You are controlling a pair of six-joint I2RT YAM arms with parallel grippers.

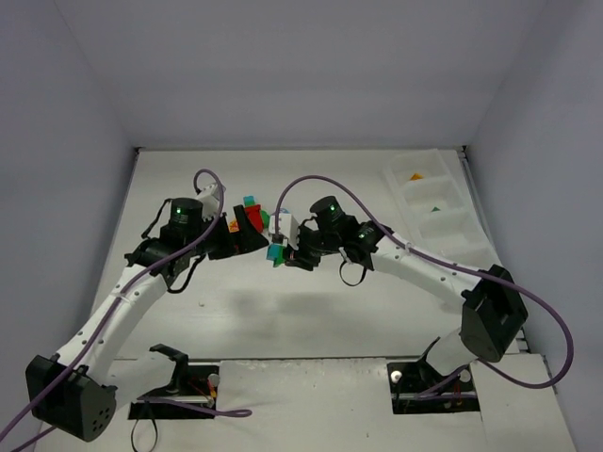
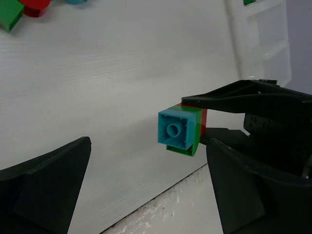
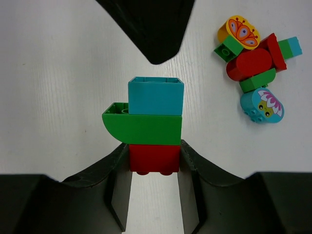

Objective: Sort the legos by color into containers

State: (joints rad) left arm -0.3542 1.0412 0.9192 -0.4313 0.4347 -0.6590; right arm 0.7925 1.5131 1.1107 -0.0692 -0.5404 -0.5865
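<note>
The legos [image 3: 155, 114] in hand are three bricks stuck together, red, green and teal, at the middle of the table [image 3: 58, 73]. My right gripper [image 3: 155, 152] is closed only on the red one at the bottom. My left gripper [image 2: 146, 192] stands fully open just short of the teal end and holds nothing. If it pulls crooked, I think the three can twist out of the grip, or green and teal come off together and fall. The loose pile [image 3: 253, 61] lies just beyond, and the tray [image 1: 450, 229] is far right, well apart.
</note>
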